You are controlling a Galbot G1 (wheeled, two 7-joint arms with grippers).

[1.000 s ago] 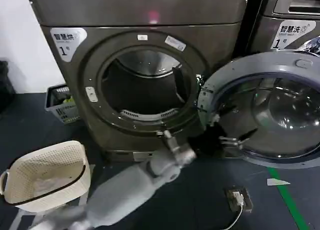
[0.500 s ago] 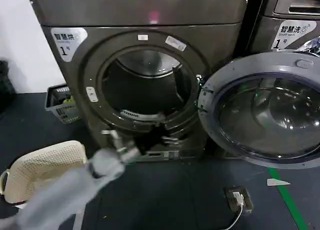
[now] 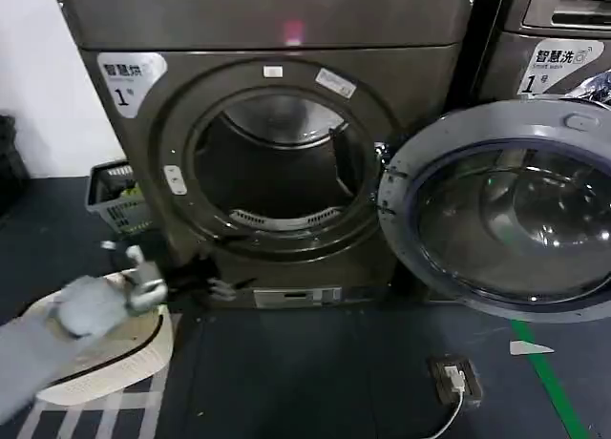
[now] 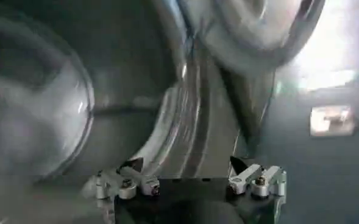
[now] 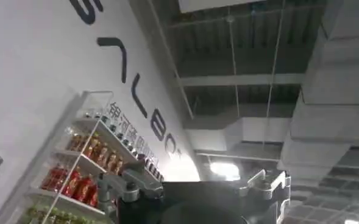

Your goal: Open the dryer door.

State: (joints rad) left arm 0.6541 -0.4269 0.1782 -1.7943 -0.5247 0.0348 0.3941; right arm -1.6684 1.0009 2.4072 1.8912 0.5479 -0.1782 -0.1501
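Dark flooring (image 3: 315,372) runs before two bronze-grey machines set side by side, with a white wall to the left. On the left stands the dryer (image 3: 286,124), a white "1" sticker (image 3: 129,76) on its upper-left corner and its round drum opening (image 3: 272,167) fully exposed. Its door (image 3: 506,210) hangs wide open to the right of the opening, grey inner side facing out, covering the front of the second machine (image 3: 554,48). Low on the left, the left hand (image 3: 215,284) sits just in front of the dryer's bottom edge, above a cream basket (image 3: 115,358) on the floor; its fingers (image 4: 252,176) stand apart with nothing between them, and it touches neither door nor dryer. From its wrist camera the door's glass and chrome ring appear blurred. A small grey crate (image 3: 116,198) rests by the wall beside the dryer, and a plug with a white cord (image 3: 456,382) lies on the floor below the door. The right hand (image 5: 197,189) is open; it points up toward a ceiling and a wall with shelves of bottles (image 5: 88,170).
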